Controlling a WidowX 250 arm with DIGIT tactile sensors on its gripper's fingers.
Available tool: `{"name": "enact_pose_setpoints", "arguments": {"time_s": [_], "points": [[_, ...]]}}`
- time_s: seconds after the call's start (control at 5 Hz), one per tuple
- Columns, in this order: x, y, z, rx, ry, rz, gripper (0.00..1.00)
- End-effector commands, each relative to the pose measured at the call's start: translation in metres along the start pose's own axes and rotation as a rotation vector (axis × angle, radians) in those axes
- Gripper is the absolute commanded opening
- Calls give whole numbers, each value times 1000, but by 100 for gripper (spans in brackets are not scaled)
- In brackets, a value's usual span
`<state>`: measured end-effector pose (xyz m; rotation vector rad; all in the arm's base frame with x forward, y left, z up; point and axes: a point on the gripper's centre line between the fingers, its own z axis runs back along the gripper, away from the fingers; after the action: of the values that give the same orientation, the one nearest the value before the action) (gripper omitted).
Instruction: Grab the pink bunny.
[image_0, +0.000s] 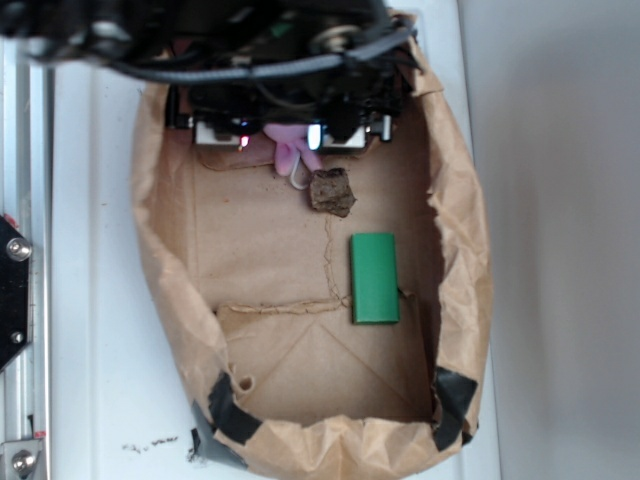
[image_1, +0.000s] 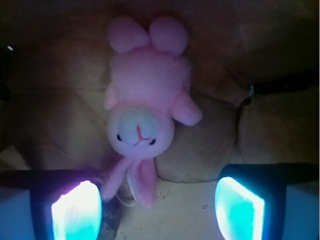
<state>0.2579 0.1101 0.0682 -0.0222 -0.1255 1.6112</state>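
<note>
The pink bunny (image_1: 145, 107) lies on the brown paper floor, head toward me, ears and a white loop reaching between my fingers. My gripper (image_1: 157, 210) is open, its glowing pads (image_1: 77, 212) on either side of the ears, not touching the body. In the exterior view only the bunny's ears and loop (image_0: 293, 150) show under the arm at the far end of the paper bag, where the gripper (image_0: 285, 135) hovers.
A brown rough lump (image_0: 332, 192) lies just right of the bunny. A green block (image_0: 374, 278) rests mid-bag. The crumpled paper bag walls (image_0: 160, 250) rise all round, close behind the bunny.
</note>
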Motion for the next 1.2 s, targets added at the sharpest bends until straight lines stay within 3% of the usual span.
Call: {"name": "enact_pose_setpoints", "arguments": {"time_s": [0.0,0.4,0.6,1.0], "points": [[16,-7,14,-120,-24,75,100],[26,-20,13,-108,-41,116,100],[36,-24,6,-74,-84,162,100],[37,-16,-9,-21,-117,126,100]]}}
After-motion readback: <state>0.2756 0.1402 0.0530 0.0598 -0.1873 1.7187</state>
